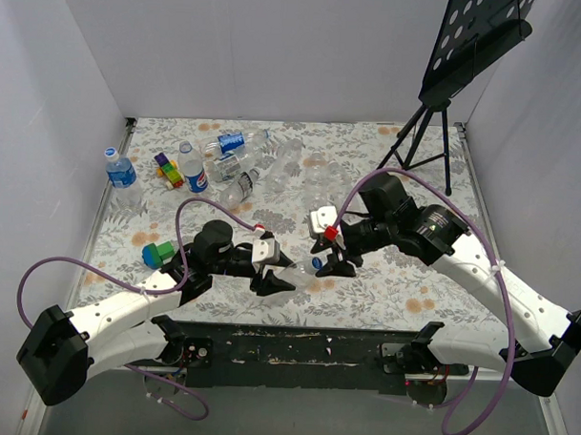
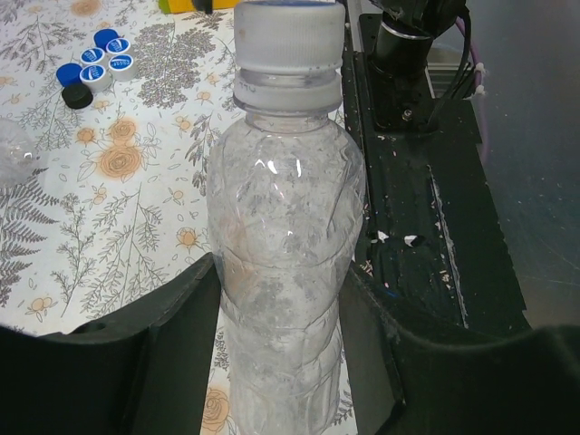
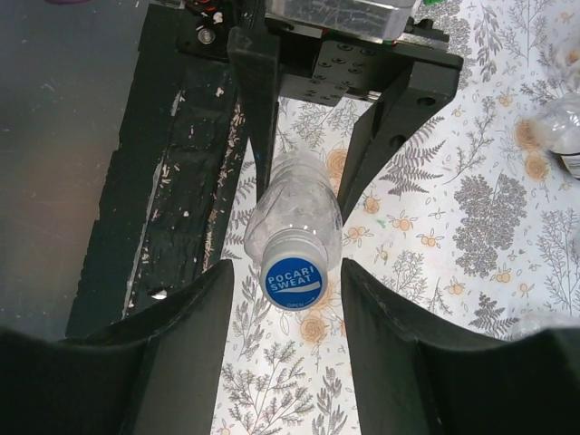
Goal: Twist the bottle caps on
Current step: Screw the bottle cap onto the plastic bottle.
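Observation:
My left gripper [image 1: 272, 274] is shut on the body of a clear unlabelled bottle [image 1: 293, 273], which is tilted above the table with its neck up toward the right arm. In the left wrist view the bottle [image 2: 283, 227] fills the gap between the fingers [image 2: 172, 353], and a white-sided cap [image 2: 290, 36] sits on its neck. In the right wrist view the cap's blue top [image 3: 293, 276] reads POCARI SWEAT. My right gripper [image 3: 286, 272] is open, with a finger on each side of the cap and a gap on both sides. Several loose blue caps [image 2: 95, 59] lie on the cloth.
More bottles stand and lie at the back left [image 1: 121, 171] [image 1: 194, 168] [image 1: 238, 139]. A yellow toy block [image 1: 168, 170] and a green-and-blue toy [image 1: 156, 255] are on the left. A black tripod stand [image 1: 436, 137] is at the back right. A black base plate [image 1: 305, 347] runs along the near edge.

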You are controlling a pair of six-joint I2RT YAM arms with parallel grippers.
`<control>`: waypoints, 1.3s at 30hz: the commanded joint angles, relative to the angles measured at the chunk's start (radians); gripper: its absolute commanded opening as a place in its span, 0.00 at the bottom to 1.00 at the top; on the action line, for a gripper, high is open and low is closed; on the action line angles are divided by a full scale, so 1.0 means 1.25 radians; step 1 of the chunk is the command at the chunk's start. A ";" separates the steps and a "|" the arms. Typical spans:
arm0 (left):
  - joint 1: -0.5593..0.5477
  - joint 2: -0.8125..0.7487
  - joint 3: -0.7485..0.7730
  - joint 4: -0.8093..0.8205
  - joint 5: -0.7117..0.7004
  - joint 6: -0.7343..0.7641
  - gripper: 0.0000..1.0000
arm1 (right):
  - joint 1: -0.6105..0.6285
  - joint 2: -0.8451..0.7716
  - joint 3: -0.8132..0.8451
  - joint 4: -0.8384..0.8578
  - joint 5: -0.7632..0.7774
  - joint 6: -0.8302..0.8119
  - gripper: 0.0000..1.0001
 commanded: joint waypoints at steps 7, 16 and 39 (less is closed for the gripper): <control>0.009 -0.009 0.026 0.024 0.027 -0.016 0.46 | 0.007 0.015 0.026 -0.016 0.013 0.002 0.48; 0.010 -0.024 0.015 0.045 -0.037 0.000 0.46 | 0.014 0.043 0.022 0.018 0.082 0.150 0.12; -0.293 -0.106 -0.108 0.142 -0.885 0.357 0.45 | 0.014 0.047 -0.054 0.305 0.274 0.835 0.46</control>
